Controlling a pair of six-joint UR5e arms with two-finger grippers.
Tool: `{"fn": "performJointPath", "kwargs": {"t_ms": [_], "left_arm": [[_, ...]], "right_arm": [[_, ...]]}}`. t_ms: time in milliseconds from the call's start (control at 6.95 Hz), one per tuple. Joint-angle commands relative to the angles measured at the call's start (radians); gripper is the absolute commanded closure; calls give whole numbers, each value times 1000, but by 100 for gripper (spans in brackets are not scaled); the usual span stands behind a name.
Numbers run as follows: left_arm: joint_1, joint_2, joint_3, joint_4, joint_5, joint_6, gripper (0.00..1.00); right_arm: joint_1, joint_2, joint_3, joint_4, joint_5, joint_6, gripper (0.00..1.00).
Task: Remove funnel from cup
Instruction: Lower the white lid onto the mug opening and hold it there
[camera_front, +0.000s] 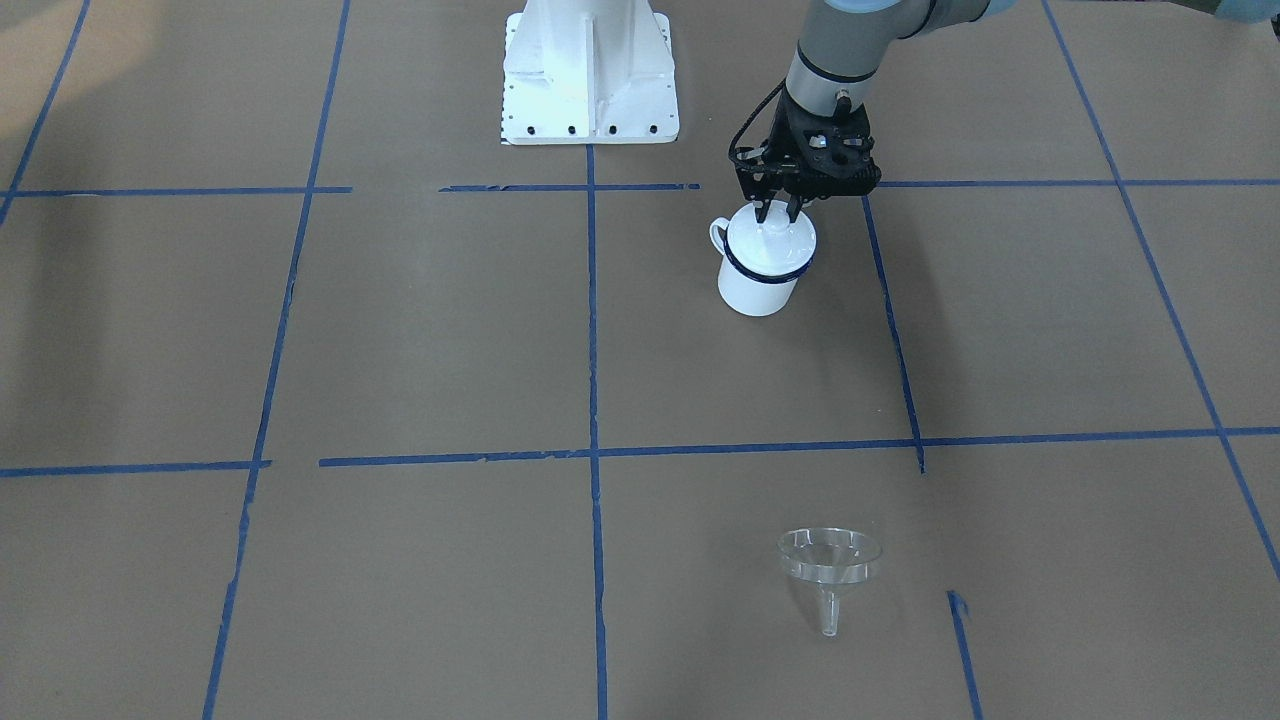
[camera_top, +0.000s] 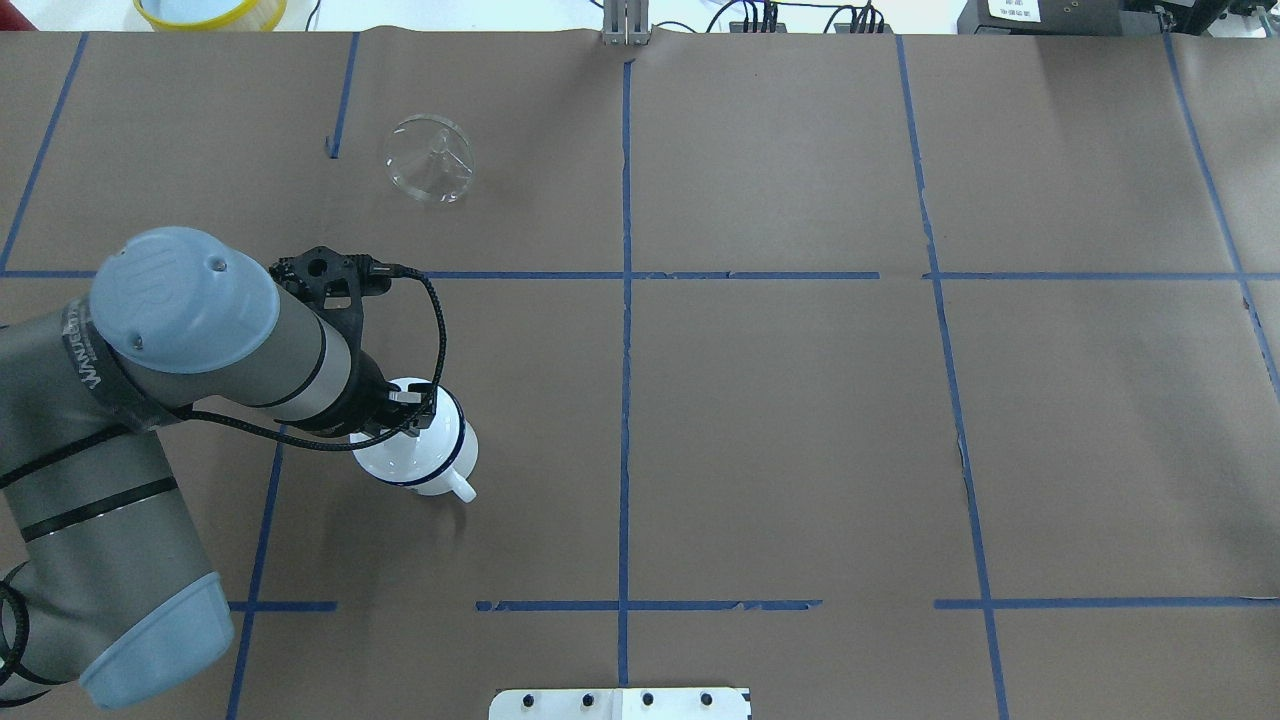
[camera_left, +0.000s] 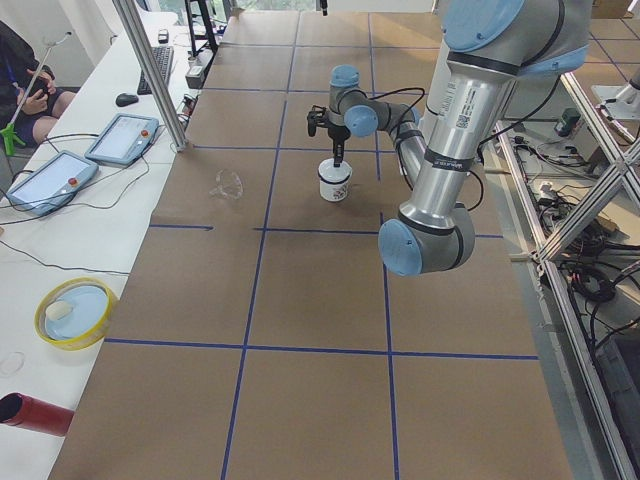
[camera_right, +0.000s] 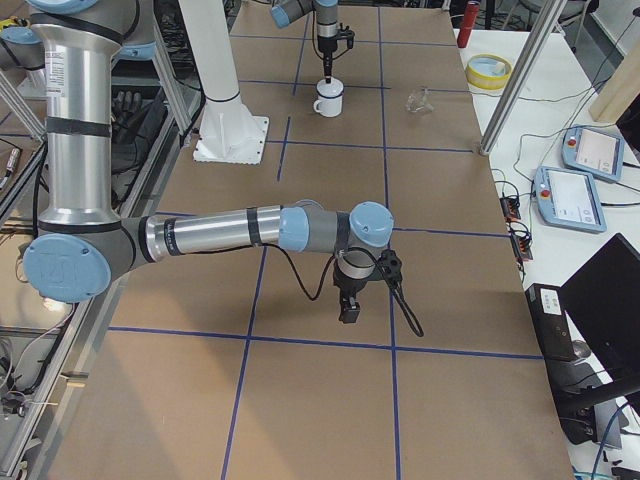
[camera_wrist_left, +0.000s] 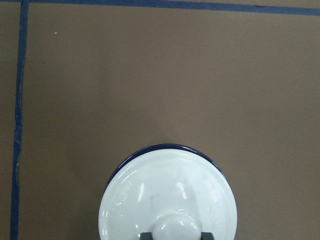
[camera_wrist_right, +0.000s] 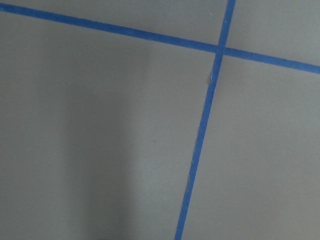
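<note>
The clear funnel (camera_front: 830, 560) stands alone on the brown table, bowl up, far from the cup; it also shows in the overhead view (camera_top: 430, 160). The white enamel cup (camera_front: 760, 285) with a dark blue rim stands upright, and a white round lid (camera_front: 775, 240) with a knob sits on it. My left gripper (camera_front: 778, 212) hangs straight over the cup. In the left wrist view its fingertips (camera_wrist_left: 145, 235) press against both sides of the lid's knob (camera_wrist_left: 175, 225). My right gripper (camera_right: 350, 312) hovers over bare table far from both; I cannot tell if it is open or shut.
The white robot base (camera_front: 590, 75) stands behind the cup. A yellow bowl (camera_left: 75, 312), a red cylinder (camera_left: 30, 412) and tablets (camera_left: 120, 135) lie on the side bench off the table. Blue tape lines cross the brown surface.
</note>
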Motion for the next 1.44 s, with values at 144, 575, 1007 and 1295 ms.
{"fn": "performJointPath", "kwargs": {"t_ms": [144,575,1007,1295], "left_arm": [[3,0,2,-1,-1,2,100],[3,2,11,-1,1,5,93],[9,0,11,-2,1,11,43],[9,2,14,-1,3,11,0]], "right_arm": [[0,0,-1,0,0,0,0],[0,0,0,0,0,0,0],[0,0,-1,0,0,0,0],[0,0,-1,-2,0,0,0]]}}
